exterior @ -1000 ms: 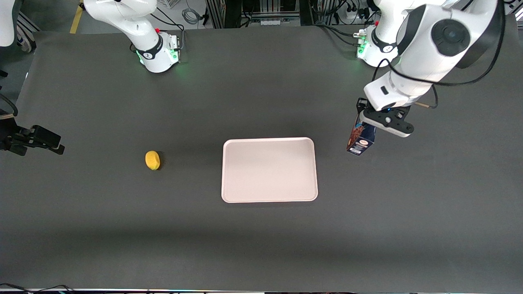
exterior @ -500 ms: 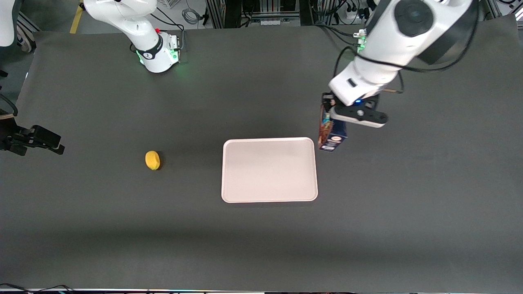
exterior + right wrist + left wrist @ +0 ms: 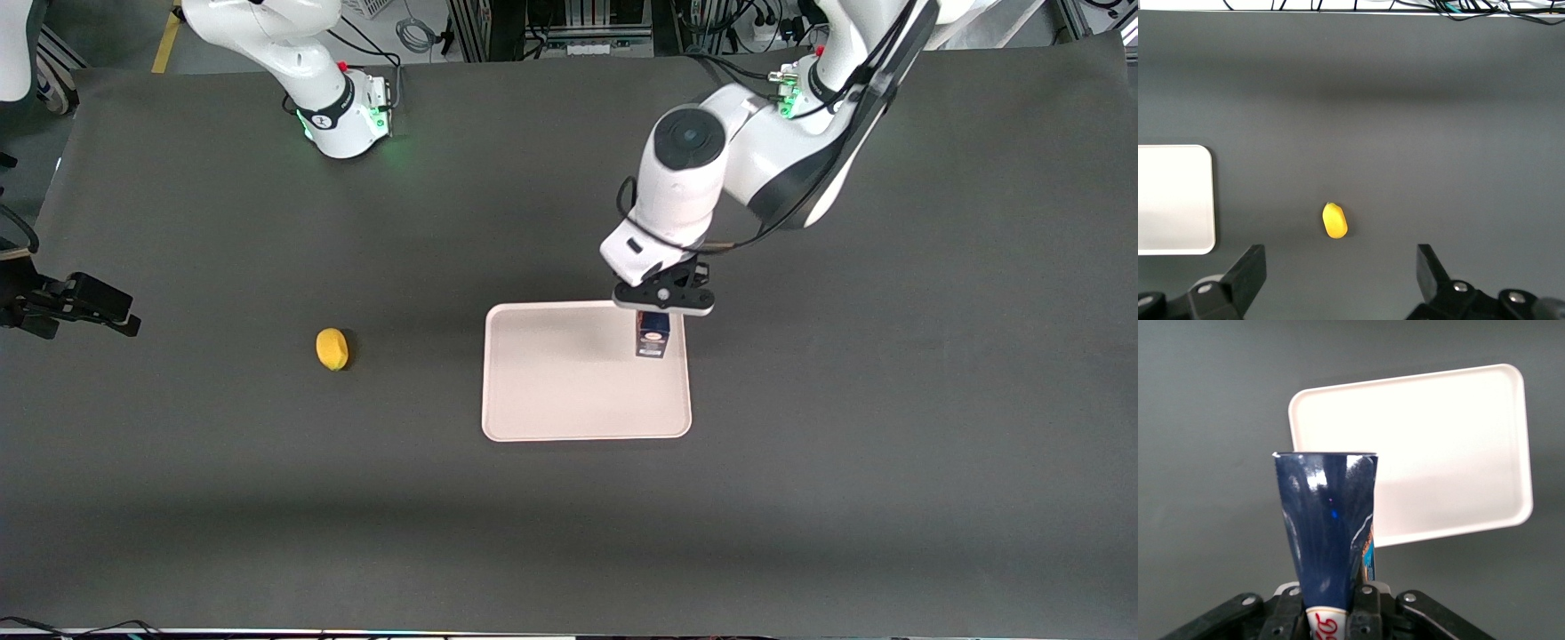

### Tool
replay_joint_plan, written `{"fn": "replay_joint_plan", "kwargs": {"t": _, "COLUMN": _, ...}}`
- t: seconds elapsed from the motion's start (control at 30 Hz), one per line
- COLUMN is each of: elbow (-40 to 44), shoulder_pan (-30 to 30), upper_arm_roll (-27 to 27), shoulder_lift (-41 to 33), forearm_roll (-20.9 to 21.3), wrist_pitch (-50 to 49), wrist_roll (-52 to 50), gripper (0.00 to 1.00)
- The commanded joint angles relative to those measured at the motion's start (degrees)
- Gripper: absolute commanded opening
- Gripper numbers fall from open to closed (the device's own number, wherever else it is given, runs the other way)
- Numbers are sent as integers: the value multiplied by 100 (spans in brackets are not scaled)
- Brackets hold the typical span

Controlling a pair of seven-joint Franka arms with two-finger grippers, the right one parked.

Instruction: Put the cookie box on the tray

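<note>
Most of the carry looks done: the pincer (image 3: 662,307) grips the narrow navy-blue cookie box (image 3: 652,335) above the pale pinkish rectangular tray (image 3: 569,391); lowering and release remain.

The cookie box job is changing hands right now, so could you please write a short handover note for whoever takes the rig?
Gripper: shut on the cookie box, above the tray's corner nearest the working arm's base.
Tray: flat on the table, nothing resting on it.
Done: box picked up and carried over the tray.
Left: lower the box, release, retreat.
Yellow object lies toward the parked arm's end, not involved.
</note>
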Motion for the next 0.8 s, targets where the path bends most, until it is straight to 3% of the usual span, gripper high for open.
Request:
{"fn": "replay_joint_plan", "kwargs": {"t": 0.0, "elbow": 253, "shoulder_pan": -145, "upper_arm_roll": 15, "shoulder_lift": 649, "forearm_roll": 550, "wrist_pitch": 255, "wrist_roll": -491, "gripper": 21}}
{"fn": "replay_joint_plan", "kwargs": {"t": 0.37, "elbow": 244, "shoulder_pan": -295, "upper_arm_roll": 182, "shoulder_lift": 1318, "forearm_roll": 1156, "wrist_pitch": 897, "wrist_roll": -861, "gripper": 22}}
{"fn": "replay_joint_plan", "kwargs": {"t": 0.77, "elbow": 270, "shoulder_pan": -382, "upper_arm_roll": 498, "shoulder_lift": 1635, "forearm_roll": 1341, "wrist_pitch": 1398, "wrist_roll": -791, "gripper": 23}}
